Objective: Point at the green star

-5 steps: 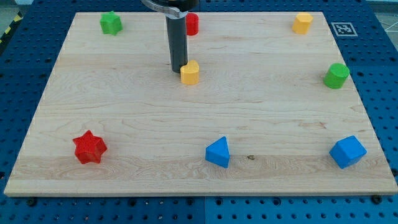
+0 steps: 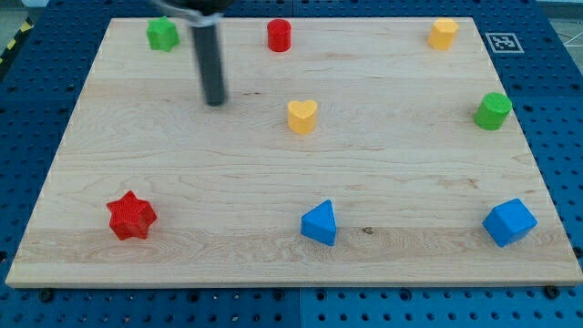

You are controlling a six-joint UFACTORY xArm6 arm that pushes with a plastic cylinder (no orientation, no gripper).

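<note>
The green star (image 2: 162, 34) lies at the view's top left corner of the wooden board (image 2: 137, 164). My tip (image 2: 215, 102) rests on the board below and to the right of the green star, well apart from it. The yellow heart (image 2: 302, 116) lies to the right of my tip, with a clear gap between them.
A red cylinder (image 2: 280, 35) is at the top middle, a yellow block (image 2: 444, 33) at the top right, a green cylinder (image 2: 493, 110) at the right edge. A red star (image 2: 131, 216), a blue triangular block (image 2: 320, 223) and a blue cube (image 2: 509, 222) lie along the bottom.
My tip has moved left, away from the yellow heart and nearer the green star. The yellow heart has shifted a little right and down.
</note>
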